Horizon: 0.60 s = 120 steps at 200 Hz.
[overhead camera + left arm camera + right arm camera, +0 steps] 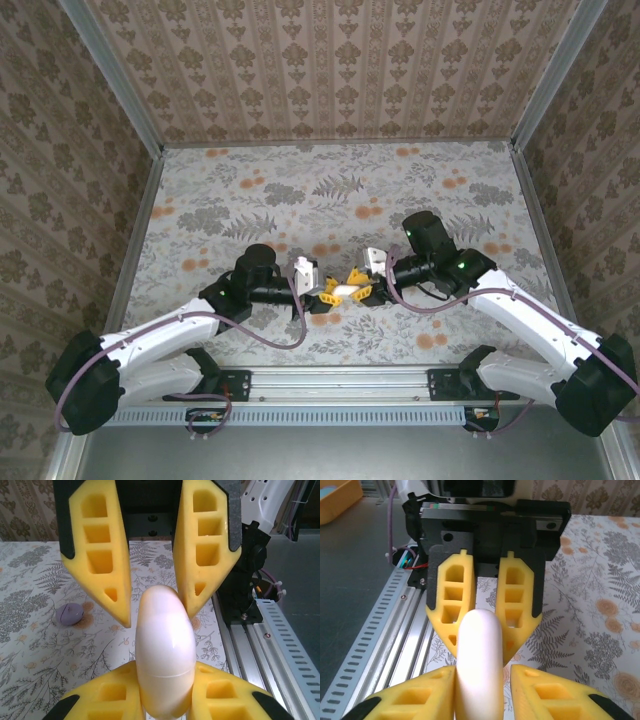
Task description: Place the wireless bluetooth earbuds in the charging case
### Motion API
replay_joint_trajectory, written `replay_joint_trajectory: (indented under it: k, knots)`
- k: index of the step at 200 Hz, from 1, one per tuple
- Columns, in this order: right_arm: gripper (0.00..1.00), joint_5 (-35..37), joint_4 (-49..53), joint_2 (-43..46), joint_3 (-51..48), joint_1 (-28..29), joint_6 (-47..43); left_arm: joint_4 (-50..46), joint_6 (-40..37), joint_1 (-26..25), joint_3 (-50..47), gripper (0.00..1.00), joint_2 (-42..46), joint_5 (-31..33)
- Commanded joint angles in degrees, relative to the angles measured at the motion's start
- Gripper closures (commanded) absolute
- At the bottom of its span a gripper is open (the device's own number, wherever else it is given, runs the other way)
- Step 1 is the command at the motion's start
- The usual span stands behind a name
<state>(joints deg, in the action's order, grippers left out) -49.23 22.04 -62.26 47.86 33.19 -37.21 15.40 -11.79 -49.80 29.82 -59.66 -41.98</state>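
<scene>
Examining the meeting point of the two arms above the table [330, 190]: the case [165, 650] sits between the grippers, end-on to both wrist cameras and, as far as can be told, clear of the surface. The left gripper [326, 291] is clamped on one end, both yellow pads [100, 700] pressed to its flanks. The right gripper [361, 290] straddles the other end with jaws parted. In its own wrist view one pad lies against the shell and the other stands just clear, so I judge it bears no load. The seam [165, 676] around the shell reads as closed (no gap seen along it). A purple disc [69, 614] lies on the table, well apart.

Handling, as judged: light, rigid, glossy and rounded throughout, hence slippery and liable to squirt from a pinch taken near the domed ends. The best hold is across the broad faces at mid-body, on the base side of the seam, leaving the lid free to hinge. A drop would more likely scuff it than break it.
</scene>
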Motion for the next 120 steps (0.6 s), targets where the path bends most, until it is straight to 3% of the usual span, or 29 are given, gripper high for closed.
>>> replay_joint_trajectory:
  k: [1,120]
  knots:
    - [0.66,3.15,-2.52,-0.48,0.79,0.06,2.49,0.1,-0.69,-0.16,2.17,0.81,0.24,-1.08]
    - [0.65,-0.83,-6.83,-0.47,3.21,-6.42,8.16,-0.11,-0.99,-0.4,0.9,0.82,0.59,0.26]
